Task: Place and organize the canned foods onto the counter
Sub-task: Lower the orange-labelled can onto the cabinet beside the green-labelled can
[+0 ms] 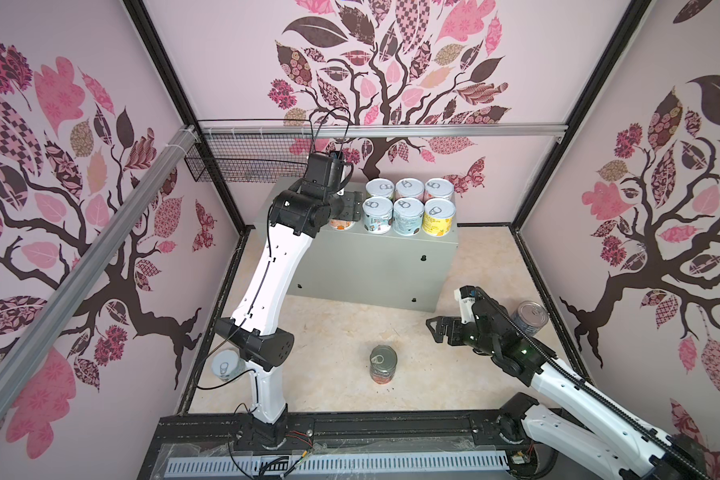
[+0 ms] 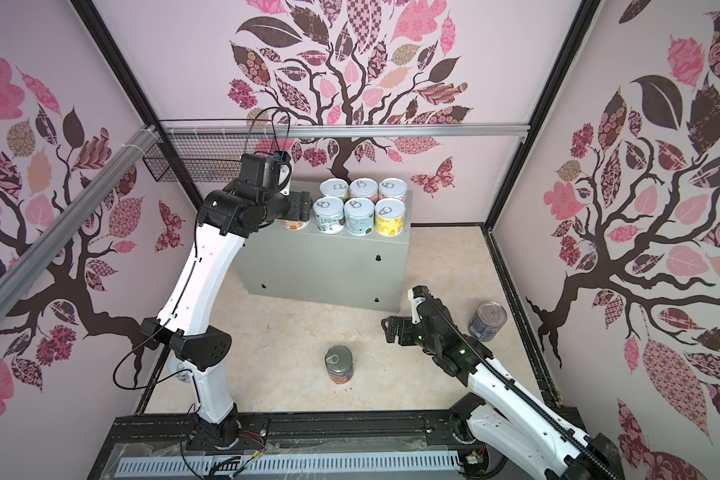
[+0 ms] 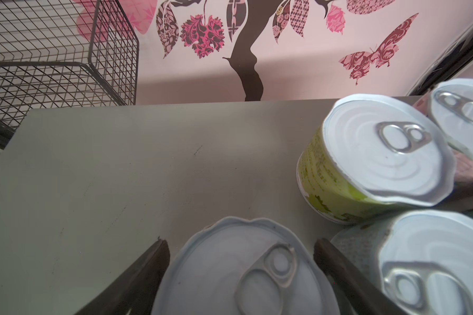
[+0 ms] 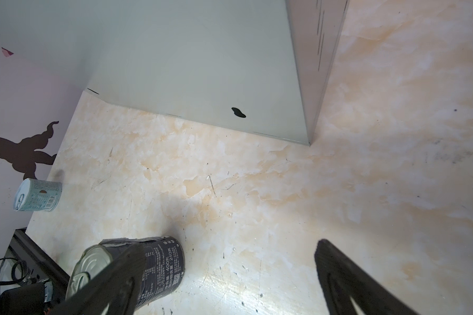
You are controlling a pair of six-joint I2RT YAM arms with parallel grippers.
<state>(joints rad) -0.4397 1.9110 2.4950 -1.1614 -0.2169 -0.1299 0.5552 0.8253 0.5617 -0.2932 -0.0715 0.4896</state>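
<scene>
While straddling an orange-labelled can (image 1: 342, 225) on the counter (image 1: 371, 266), left tool (image 3: 241, 245) spread; right tool (image 4: 224, 272) spread, empty.

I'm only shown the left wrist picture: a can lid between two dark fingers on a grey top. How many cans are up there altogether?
Observer: Seven on the counter: six cans in two rows of three, plus the orange-labelled can between the left fingers.
Operator: Any on the floor?
Observer: Three: a reddish tall can in the middle, a dark blue tall can by the right wall, and a pale short can near the left arm's base.
Operator: And the other arm?
Observer: Its right fingers are spread wide over the floor, holding nothing.
</scene>
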